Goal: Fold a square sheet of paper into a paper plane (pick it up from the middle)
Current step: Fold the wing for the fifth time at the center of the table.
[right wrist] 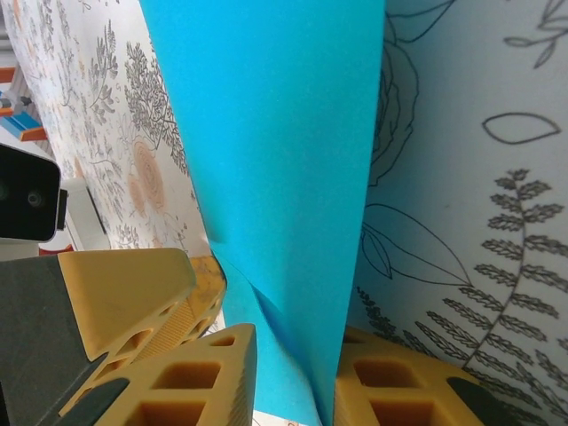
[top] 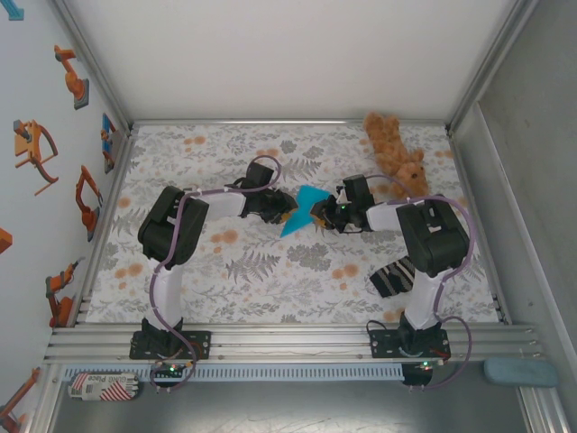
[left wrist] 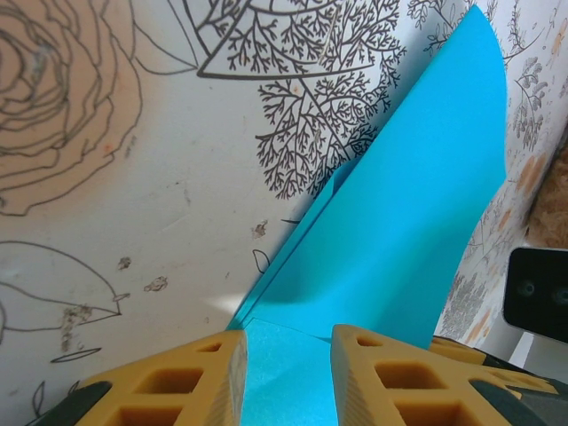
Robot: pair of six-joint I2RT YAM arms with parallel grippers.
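Observation:
The square sheet of paper (top: pixel 302 208) is bright cyan and partly folded, and it sits at mid-table between the two grippers. My left gripper (top: pixel 282 215) meets it from the left. In the left wrist view the left gripper (left wrist: pixel 288 344) has its yellow fingers (left wrist: pixel 191 377) apart, with flat paper (left wrist: pixel 417 204) between them and a flap rising beyond. My right gripper (top: pixel 322 214) comes in from the right. In the right wrist view the right gripper (right wrist: pixel 297 346) straddles a bent standing fold of the paper (right wrist: pixel 275 133). That fold leans on the right finger (right wrist: pixel 390 382), and a gap remains at the other finger.
A brown teddy bear (top: pixel 397 153) lies at the back right of the floral tablecloth (top: pixel 270 271). A dark striped cloth (top: pixel 394 275) lies beside the right arm. Metal rails and walls border the table on all sides.

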